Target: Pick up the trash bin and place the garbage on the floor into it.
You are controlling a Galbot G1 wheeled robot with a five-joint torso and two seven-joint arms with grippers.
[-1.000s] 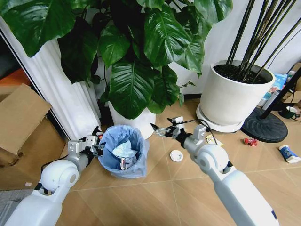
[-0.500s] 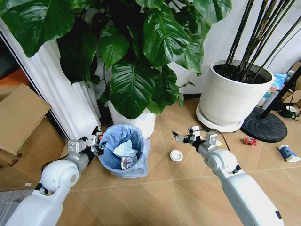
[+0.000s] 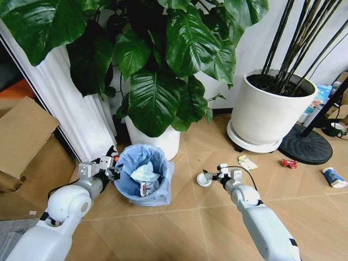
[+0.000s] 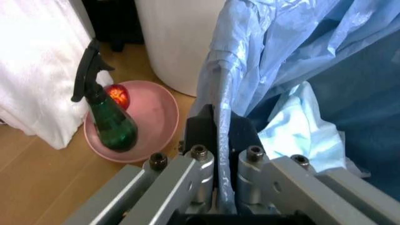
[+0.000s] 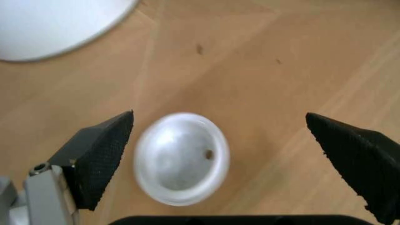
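Trash bin [image 3: 142,175] rim apparently clamped by left pincer [image 4: 218,136]; right pincer [image 5: 218,154] wide open over lid [image 5: 181,158].

Both arms are clad in smooth, glossy white shells with rounded, ball-like joint housings, narrowing to grey metal wrists. A thin black cable loops beside the right wrist. The left gripper [image 4: 218,123] has brushed aluminium finger links fastened with dark hex-socket screws and tipped with black pads. The right gripper [image 5: 218,154] carries wedge-shaped black pads [image 5: 100,152] with a fine cross-hatched texture, mounted on silver metal with a small screw.
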